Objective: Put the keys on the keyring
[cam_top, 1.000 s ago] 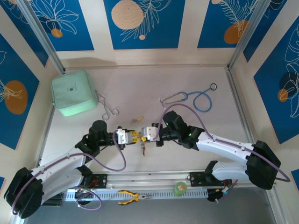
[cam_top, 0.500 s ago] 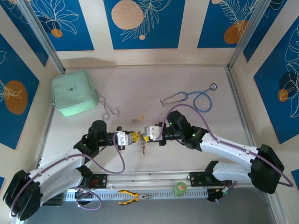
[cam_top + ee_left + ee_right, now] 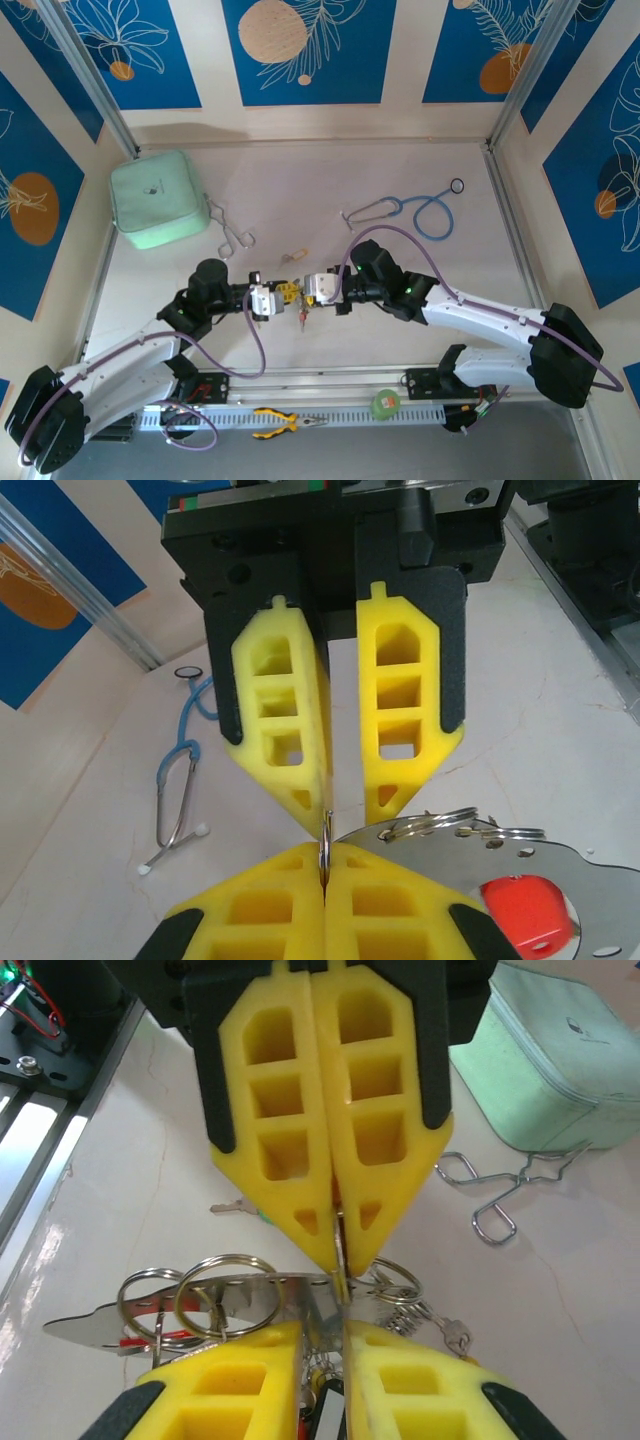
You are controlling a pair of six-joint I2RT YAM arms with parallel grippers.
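Thin silvery keyring (image 3: pixel 323 850) edge-on at centre; keys (image 3: pixel 303 316) run lengthwise toward the frame's bottom.
Your left fingers (image 3: pixel 295 870) clamp the ring; your right fingers (image 3: pixel 400 775) stand slightly apart.

The white left arm with black joints (image 3: pixel 130 365) and the matching white right arm (image 3: pixel 490 322) both reach in from the near edge of the bench (image 3: pixel 300 180), elbows splayed outward, so the wrists meet nose to nose near its middle. The left gripper (image 3: pixel 323 855) has its yellow latticed plastic fingers (image 3: pixel 255 905) pressed tight together. The right gripper (image 3: pixel 325 1328) faces it tip to tip, with its yellow fingers (image 3: pixel 225 1375) standing slightly apart.
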